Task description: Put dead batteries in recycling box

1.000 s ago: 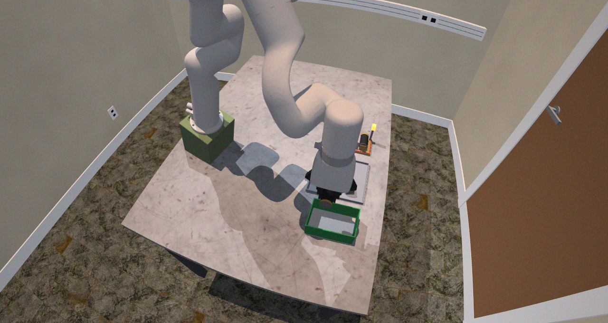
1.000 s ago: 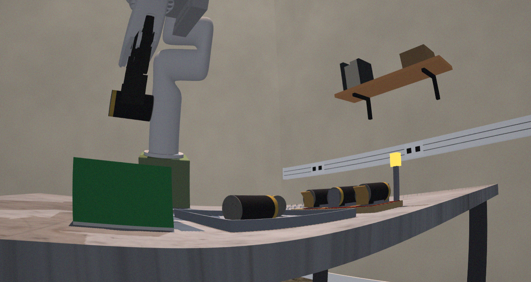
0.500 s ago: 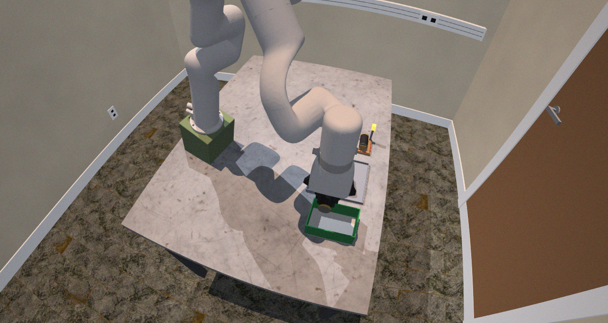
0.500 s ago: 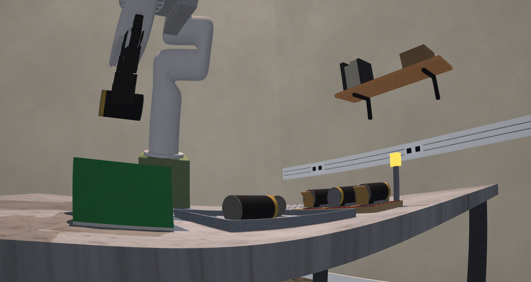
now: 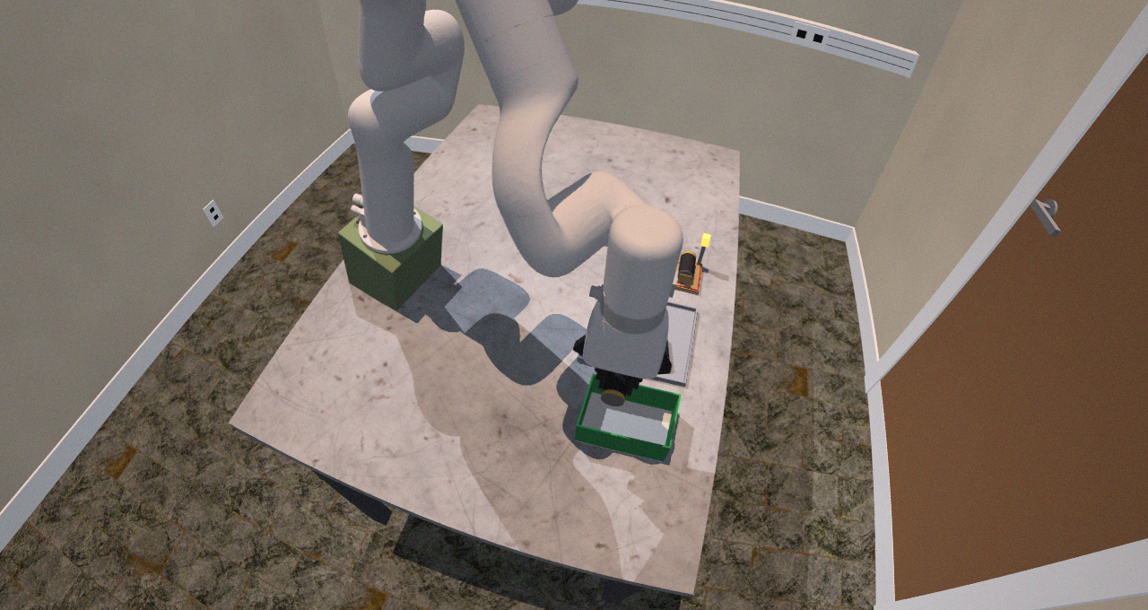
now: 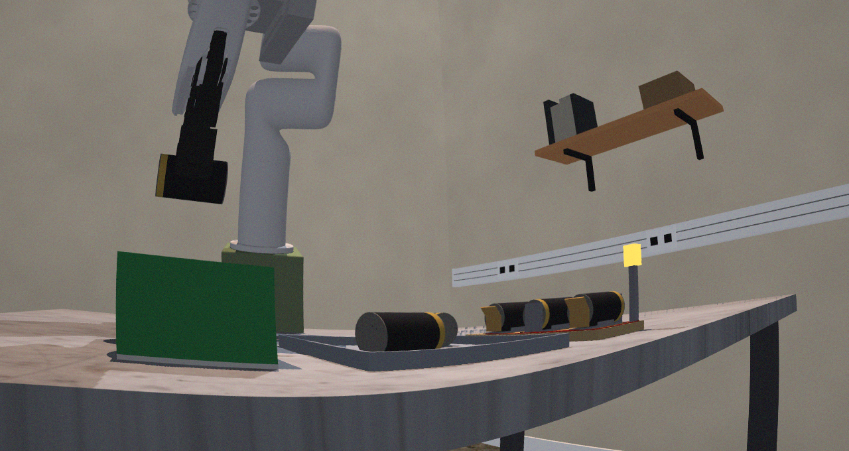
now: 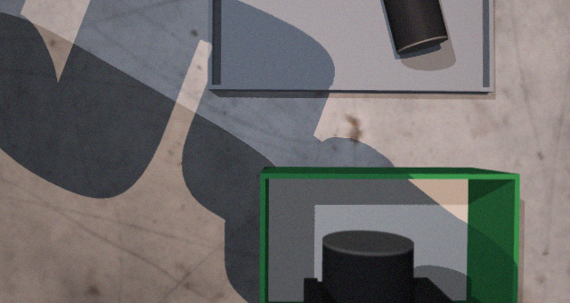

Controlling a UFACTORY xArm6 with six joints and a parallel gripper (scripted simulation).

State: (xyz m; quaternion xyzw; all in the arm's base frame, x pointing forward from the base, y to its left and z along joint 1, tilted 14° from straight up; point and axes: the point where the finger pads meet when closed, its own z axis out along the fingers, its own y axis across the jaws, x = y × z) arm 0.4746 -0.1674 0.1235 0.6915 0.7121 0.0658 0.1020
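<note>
My gripper is shut on a black battery with a gold band, held sideways above the green recycling box. The box stands upright; no battery shows on the visible part of its floor. A black battery lies in the grey tray; another battery shows partly behind it. Three batteries sit at the holder board. The bulb glows yellow.
The low-walled grey tray lies between the box and the holder board. The bulb's post rises beside the batteries. The green arm base stands across the table. A wall shelf is in the background.
</note>
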